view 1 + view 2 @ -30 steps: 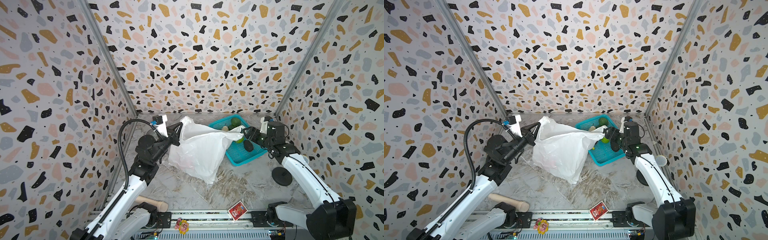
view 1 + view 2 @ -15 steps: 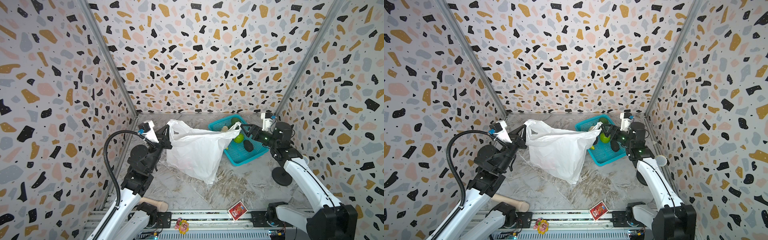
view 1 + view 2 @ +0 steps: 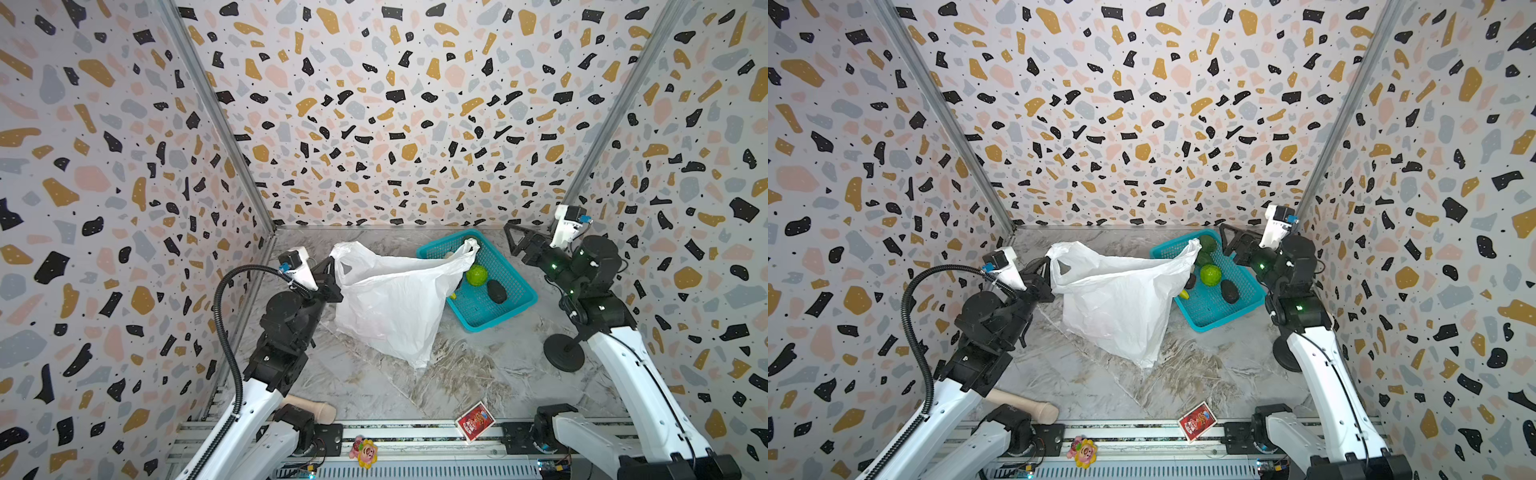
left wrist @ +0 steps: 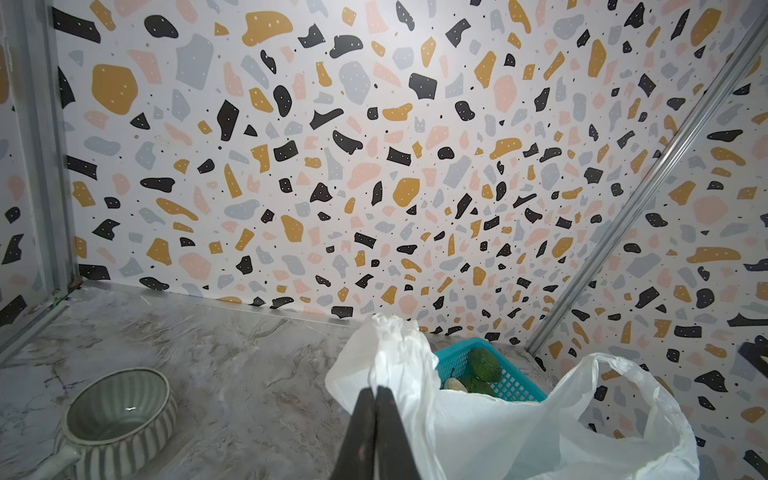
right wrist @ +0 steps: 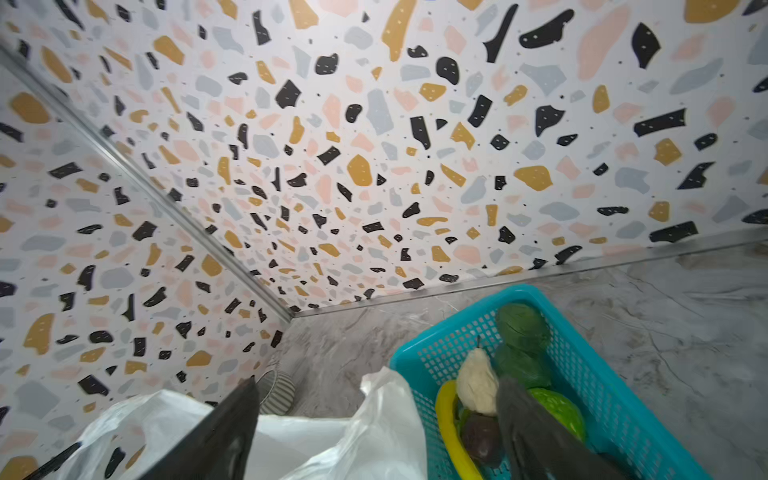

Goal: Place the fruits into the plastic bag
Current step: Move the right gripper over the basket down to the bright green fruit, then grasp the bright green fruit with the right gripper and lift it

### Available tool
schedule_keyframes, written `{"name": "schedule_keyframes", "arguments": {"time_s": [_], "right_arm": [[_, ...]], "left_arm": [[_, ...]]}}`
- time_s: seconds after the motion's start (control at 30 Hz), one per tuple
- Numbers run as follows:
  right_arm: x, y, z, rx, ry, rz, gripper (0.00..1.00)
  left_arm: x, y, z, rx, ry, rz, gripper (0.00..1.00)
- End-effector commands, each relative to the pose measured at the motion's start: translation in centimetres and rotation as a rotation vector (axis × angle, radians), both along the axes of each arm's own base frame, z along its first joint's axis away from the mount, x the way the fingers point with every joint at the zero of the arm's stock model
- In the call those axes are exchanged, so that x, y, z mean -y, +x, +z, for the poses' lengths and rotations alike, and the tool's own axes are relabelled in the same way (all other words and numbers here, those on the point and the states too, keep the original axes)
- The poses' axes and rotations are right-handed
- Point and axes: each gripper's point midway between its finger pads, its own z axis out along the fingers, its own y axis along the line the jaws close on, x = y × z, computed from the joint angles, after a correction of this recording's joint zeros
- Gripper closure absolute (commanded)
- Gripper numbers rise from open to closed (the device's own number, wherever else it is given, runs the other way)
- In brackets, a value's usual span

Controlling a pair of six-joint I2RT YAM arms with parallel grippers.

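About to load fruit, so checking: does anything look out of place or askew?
Yes. The bag hangs lopsided: the left pincer pinches one handle, while the other handle sits loose at the basket rim, with the right pincer open, not touching it.

You can enter the basket (image 3: 506, 313) freely from above and from the right; the plastic bag (image 3: 395, 299) overhangs its left rim.

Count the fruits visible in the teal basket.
7, all in the teal basket: two dark green fruits at the far end, cream piece, bright green ball, black oval, brown oval, banana by the plastic bag. The bag may hide more.
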Motion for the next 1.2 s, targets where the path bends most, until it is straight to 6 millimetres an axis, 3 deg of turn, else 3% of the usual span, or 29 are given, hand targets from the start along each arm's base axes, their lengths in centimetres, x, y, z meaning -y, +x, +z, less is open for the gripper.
{"name": "schedule_keyframes", "arguments": {"time_s": [0.0,0.33,0.53,0.73,0.87,1.07,1.17], "right_arm": [[0.9,2.4,-5.9,-0.239,-0.039,-0.057,0.11],[0.8,8.7,-15.7,-0.542,-0.059,-0.101,0.14],[0.2,10.7,-21.6,-0.668,-0.117,-0.077,0.15],[-1.2,12.7,-25.7,-0.74,-0.234,-0.03,0.15],[-1.6,13.6,-28.3,-0.801,-0.34,-0.03,0.15],[-2.5,13.2,-32.0,-0.889,-0.483,-0.021,0.17],[-2.9,12.7,-33.0,-0.91,-0.489,-0.003,0.26]], "left_arm": [[-0.4,-0.9,1.8,0.071,0.005,0.005,1.0],[-1.8,-2.1,3.2,0.112,0.012,0.063,1.0],[-1.8,-2.3,3.3,0.115,-0.012,0.055,1.0],[-1.8,-2.0,3.0,0.104,-0.01,0.061,1.0],[-1.9,-1.9,2.9,0.101,0.0,0.067,1.0],[-1.8,-1.8,2.7,0.094,0.012,0.07,1.0],[-1.9,-1.7,2.7,0.09,0.014,0.072,1.0]]}}
